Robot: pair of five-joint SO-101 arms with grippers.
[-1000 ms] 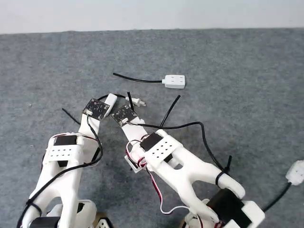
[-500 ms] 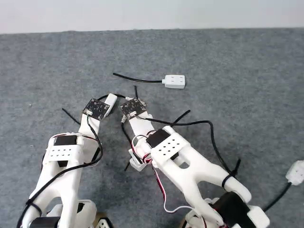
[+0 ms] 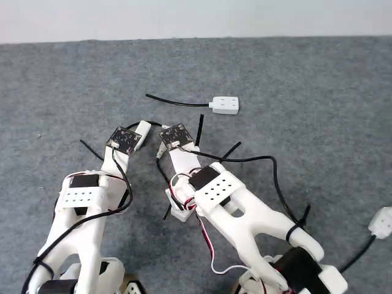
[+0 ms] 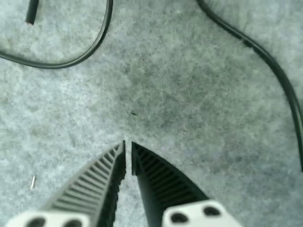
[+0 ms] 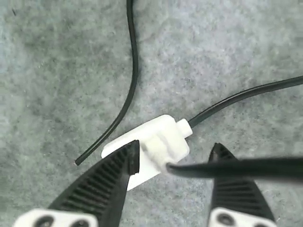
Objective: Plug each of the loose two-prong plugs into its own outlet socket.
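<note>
— Since a second ago our right arm (image 3: 233,208) has swung closer to the outlet socket (image 3: 224,105). The two-prong plug (image 5: 163,142), bare from above back then, now sits under that arm's wrist. Our left arm (image 3: 82,208) has kept its place.

— So where do we find the plug?

— On the grey carpet (image 3: 306,79), on the arms' side of the outlet socket and well apart from it. A white outlet block lies between the spread fingers of our right gripper (image 5: 176,149). One ribbed black finger (image 5: 113,184) is just beside the block's flat white part; whether it touches, we cannot tell.

— What crowds it?

— The block's own black cord (image 5: 236,97) leaves from a round collar. A loose cable (image 5: 130,61) with a cut end curves past just beside the block. A second cable (image 5: 236,167) crosses in front of the other finger and over the block's edge.

— And our left gripper?

— Our left gripper (image 4: 128,146) has its ribbed jaws pressed together over bare carpet, farther from the socket than the right one.

— Shapes, surfaces?

— The socket is a small rounded white block with dark holes on top, and a thin black lead (image 3: 177,102) trails from it. The plug is smooth, boxy white plastic and the carpet is fuzzy felt. Another white block (image 3: 381,222) on a black cord lies far from the socket.
</note>
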